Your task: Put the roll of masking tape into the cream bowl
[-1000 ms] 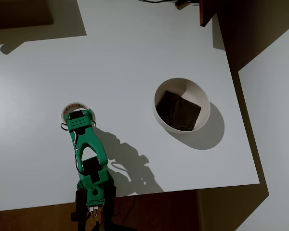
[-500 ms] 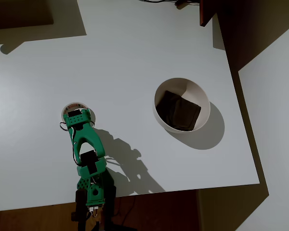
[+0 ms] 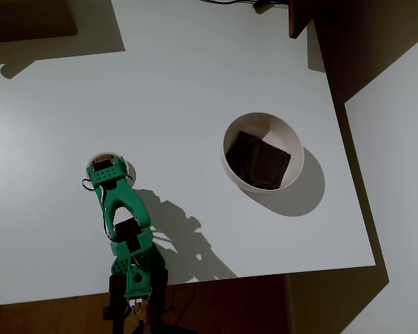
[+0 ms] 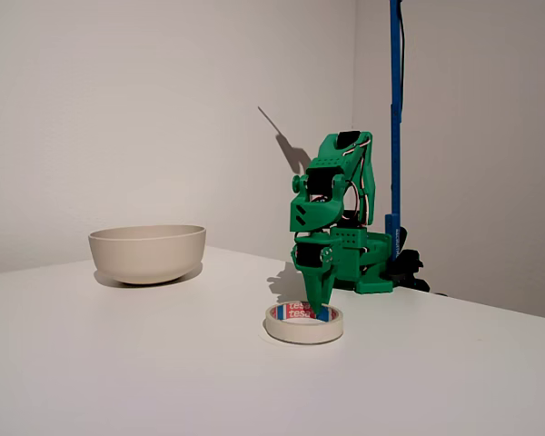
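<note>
The roll of masking tape (image 4: 303, 323) lies flat on the white table, a cream ring with red and blue print inside. In the overhead view only a sliver of the tape's rim (image 3: 102, 156) shows past the green arm's head. My gripper (image 4: 320, 307) points straight down, its tips inside the ring towards the right wall. The fingers look narrow and close together, and whether they pinch the wall is unclear. The cream bowl (image 3: 292, 142) stands far to the right in the overhead view, with a dark brown piece (image 3: 260, 160) in it. In the fixed view the bowl (image 4: 147, 252) is at the left.
The arm's green base (image 3: 134, 277) sits at the table's near edge in the overhead view. A blue pole (image 4: 395, 118) rises behind the base. The table's right edge (image 3: 348, 174) runs close past the bowl, and open tabletop (image 3: 181, 139) lies between tape and bowl.
The gripper head has shifted a little left and back towards the base, and now covers more of the tape. The tape has shifted slightly the same way, and the bowl has stayed in place.
</note>
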`<move>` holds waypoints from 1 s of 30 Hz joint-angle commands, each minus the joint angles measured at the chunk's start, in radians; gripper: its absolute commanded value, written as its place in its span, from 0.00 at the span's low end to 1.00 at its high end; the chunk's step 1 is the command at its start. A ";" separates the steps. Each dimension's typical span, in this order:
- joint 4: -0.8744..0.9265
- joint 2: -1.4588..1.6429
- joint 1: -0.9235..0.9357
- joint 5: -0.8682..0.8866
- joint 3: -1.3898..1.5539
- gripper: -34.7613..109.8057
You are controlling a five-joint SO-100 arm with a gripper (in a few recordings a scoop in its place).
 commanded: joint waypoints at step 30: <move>0.525 0.980 0.617 -0.107 -0.423 0.18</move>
